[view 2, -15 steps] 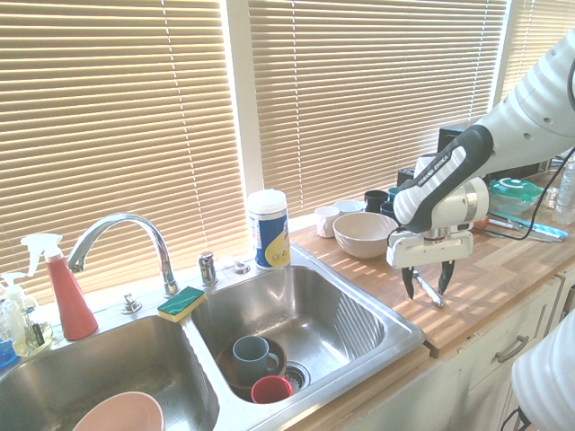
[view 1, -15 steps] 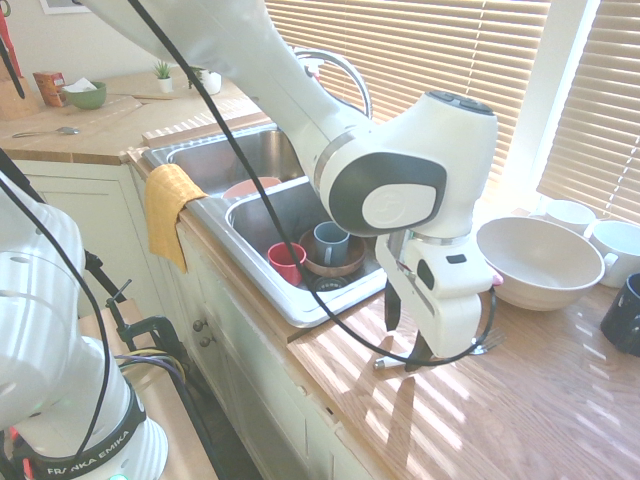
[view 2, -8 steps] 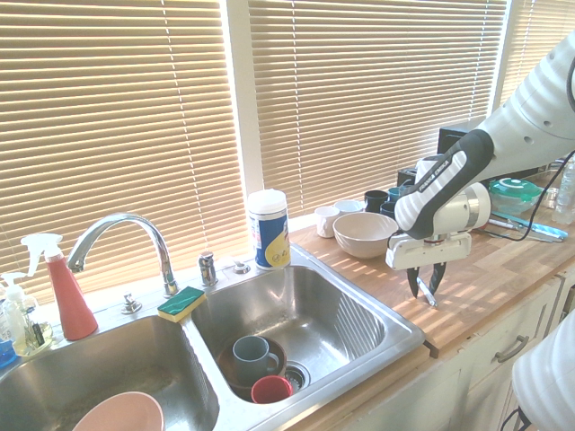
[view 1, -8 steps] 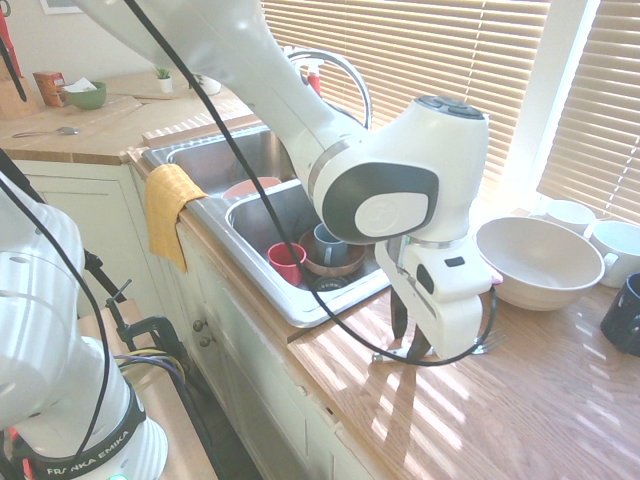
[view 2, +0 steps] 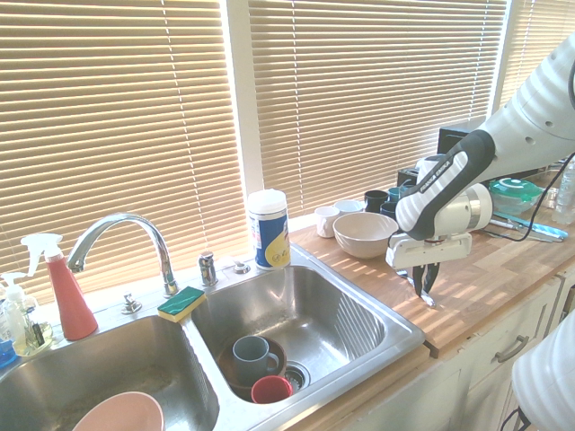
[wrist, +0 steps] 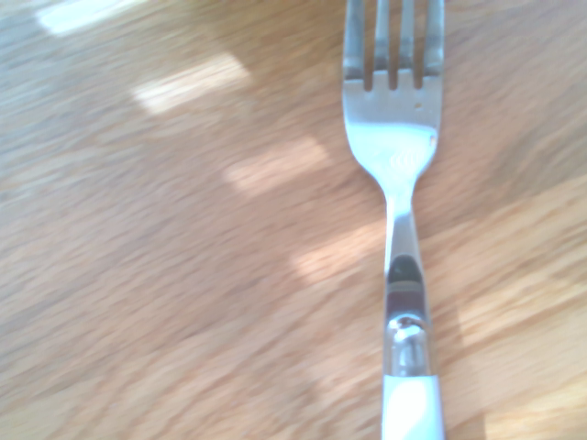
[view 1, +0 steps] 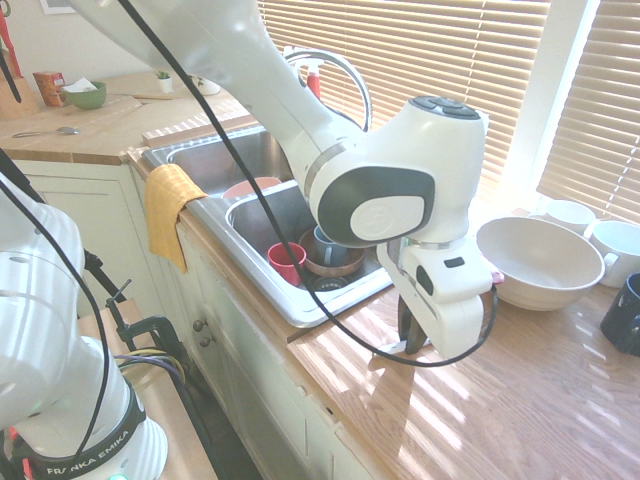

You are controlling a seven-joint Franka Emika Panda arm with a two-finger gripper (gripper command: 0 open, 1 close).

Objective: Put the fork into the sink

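The fork (wrist: 393,174) lies flat on the wooden counter, silver tines leading into a white handle, close up in the wrist view. My gripper (view 2: 425,285) stands straight down over it on the counter right of the sink (view 2: 395,329), its fingers drawn together on the fork's handle. In the first exterior view the gripper (view 1: 412,342) touches the counter just beyond the sink's (view 1: 300,306) near corner, and the hand hides most of the fork. The near basin holds a grey-blue mug (view 2: 252,355), a red cup (view 2: 270,389) and a brown bowl.
A wide white bowl (view 1: 540,262) sits on the counter just behind the gripper, with mugs (view 1: 570,214) further back. A yellow cloth (view 1: 168,205) hangs over the sink's front. Faucet (view 2: 126,235), sponge (view 2: 181,303), spray bottle (view 2: 67,292) and a canister (view 2: 268,229) line the sink's back.
The fingers stood wide apart over the fork a second ago and have closed onto its handle. The hand has stayed low at the counter.
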